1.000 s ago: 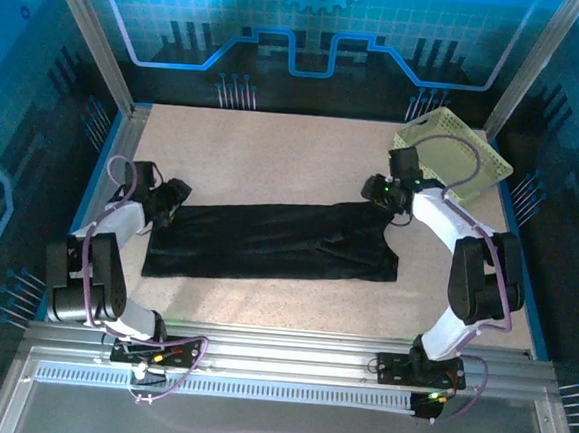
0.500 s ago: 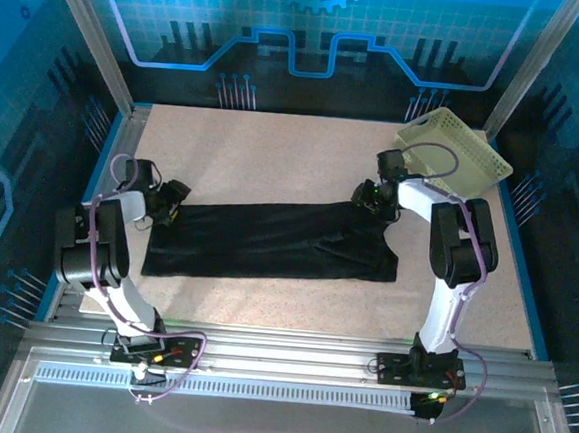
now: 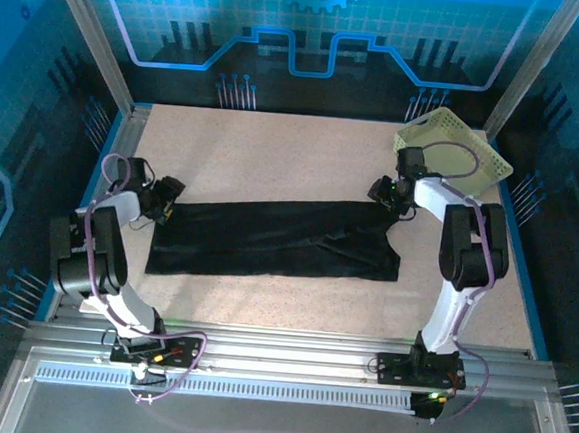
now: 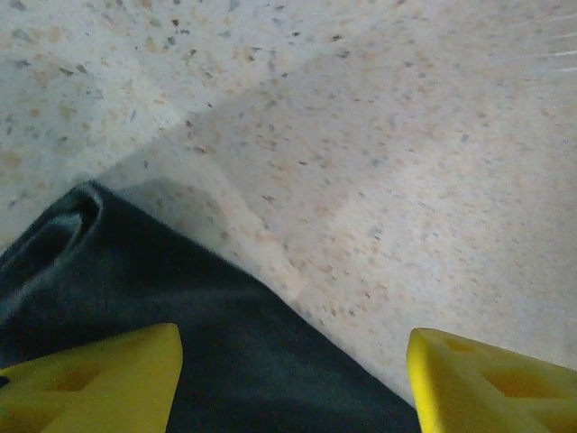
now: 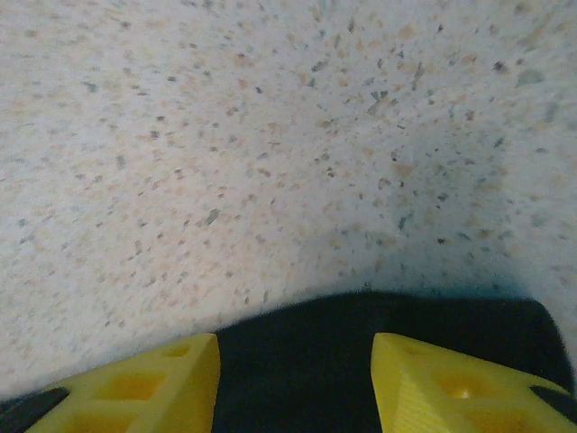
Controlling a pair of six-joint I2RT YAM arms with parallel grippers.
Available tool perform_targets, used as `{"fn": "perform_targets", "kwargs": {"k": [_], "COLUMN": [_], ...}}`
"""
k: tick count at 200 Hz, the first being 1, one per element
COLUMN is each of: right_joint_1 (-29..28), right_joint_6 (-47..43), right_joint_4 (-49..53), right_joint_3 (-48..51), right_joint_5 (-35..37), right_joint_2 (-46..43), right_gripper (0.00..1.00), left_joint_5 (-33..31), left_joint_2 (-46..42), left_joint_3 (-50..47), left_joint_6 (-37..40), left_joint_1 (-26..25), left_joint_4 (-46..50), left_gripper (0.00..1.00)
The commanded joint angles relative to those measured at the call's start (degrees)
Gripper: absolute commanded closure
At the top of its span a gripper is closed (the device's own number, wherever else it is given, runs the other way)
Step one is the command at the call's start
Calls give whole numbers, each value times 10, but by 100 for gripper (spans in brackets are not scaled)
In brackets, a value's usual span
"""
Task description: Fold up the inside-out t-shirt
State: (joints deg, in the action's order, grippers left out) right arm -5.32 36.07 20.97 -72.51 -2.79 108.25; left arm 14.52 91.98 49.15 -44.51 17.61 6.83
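Observation:
The black t-shirt (image 3: 278, 238) lies folded into a long band across the middle of the table, running left to right. My left gripper (image 3: 163, 199) hovers at the band's upper-left corner, open; in the left wrist view its yellow fingers (image 4: 90, 379) straddle the cloth's corner (image 4: 180, 334). My right gripper (image 3: 383, 196) sits at the band's upper-right corner, also open. The right wrist view has its yellow fingertips (image 5: 451, 383) on either side of the dark hem (image 5: 297, 361), with nothing pinched. No neck tag is visible.
A pale yellow-green lattice basket (image 3: 453, 154) rests tilted at the back right corner, just behind the right arm. Speckled beige tabletop (image 3: 274, 155) stretches behind the shirt and in front of it. Metal frame posts and rails border the table.
The right gripper shifted to the right and slightly back, toward the basket. The left gripper stayed near the shirt's left corner, its arm bending closer in. The shirt has hardly moved.

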Motion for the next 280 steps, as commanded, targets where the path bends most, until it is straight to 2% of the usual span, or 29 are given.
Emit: {"fn": "perform_targets", "kwargs": {"k": [1,22,39,70,96,134,188,200,216,233,249,280], "right_joint_1": [-20,-46,-73,-105,-100,-59,-53,-53,-53,-56,-81,-179], "right_joint_6": [-41,-39,-32,-4,15,46,-2,-20,-39,-59,-78,-96], "right_joint_4": [36,44,35,11,4,-6,32,52,78,86,90,84], "right_joint_3": [14,60,100,164,194,235,206,196,188,189,183,146], "right_joint_5": [15,13,-6,-28,-21,8,37,50,75,67,53,44], "right_joint_2": [-90,-138,-156,-167,-157,-135,-177,-196,-227,-250,-258,-237], "right_gripper": [50,49,49,49,49,49,48,46,35,31,31,35], "left_joint_5": [-7,-20,-18,-15,-29,-19,2,-3,-33,-69,-80,-80], "left_joint_2": [-86,-143,-153,-140,-120,-96,-79,-97,-135,-177,-201,-192], "left_joint_3": [-11,-56,-90,-139,-154,-160,-124,-115,-99,-88,-85,-83], "left_joint_6": [15,17,12,9,10,6,11,17,38,56,66,69], "left_joint_1": [-17,-55,-78,-80,-74,-33,-23,-28,-46,-75,-103,-132], "left_joint_4": [45,46,39,17,12,-9,1,16,53,89,103,103], "left_gripper": [31,30,30,30,30,29,28,28,27,25,24,24]}}
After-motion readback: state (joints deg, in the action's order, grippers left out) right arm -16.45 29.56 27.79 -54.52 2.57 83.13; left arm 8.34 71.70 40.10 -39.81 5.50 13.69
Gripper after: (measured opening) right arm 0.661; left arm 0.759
